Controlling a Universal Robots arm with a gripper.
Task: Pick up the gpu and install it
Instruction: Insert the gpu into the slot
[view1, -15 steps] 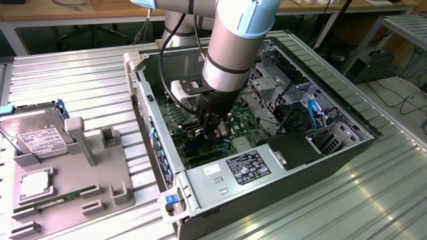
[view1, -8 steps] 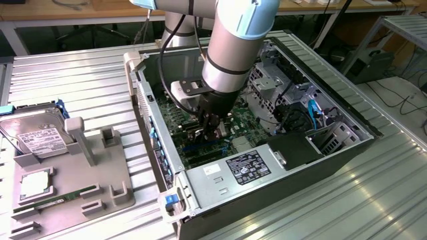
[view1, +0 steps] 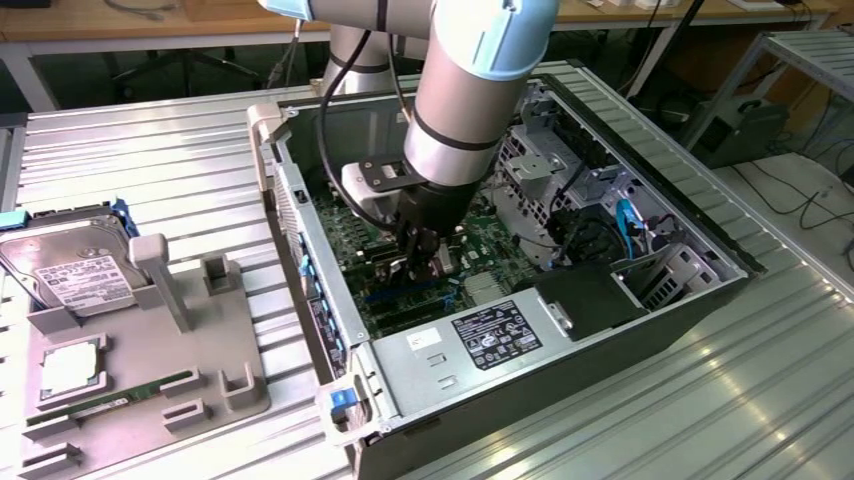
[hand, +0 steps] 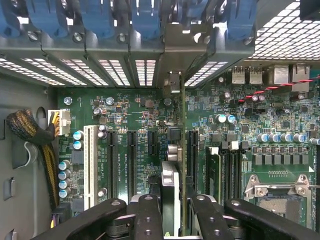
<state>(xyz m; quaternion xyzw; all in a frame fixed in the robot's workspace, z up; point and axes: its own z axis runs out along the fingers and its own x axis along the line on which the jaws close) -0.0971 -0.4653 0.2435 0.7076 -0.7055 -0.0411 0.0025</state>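
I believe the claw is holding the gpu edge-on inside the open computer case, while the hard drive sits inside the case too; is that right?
Not quite: the hard drive is not inside the computer case. The exterior view shows it resting on the grey holder outside the case, toward that view's left. The rest stands: the claw grips the gpu edge-on above the motherboard inside the case, as the wrist view shows.

An open computer case (view1: 694, 300) lies on the ribbed metal table (view1: 147, 160); a hard drive (view1: 67, 270) rests in a grey holder (view1: 174, 340).
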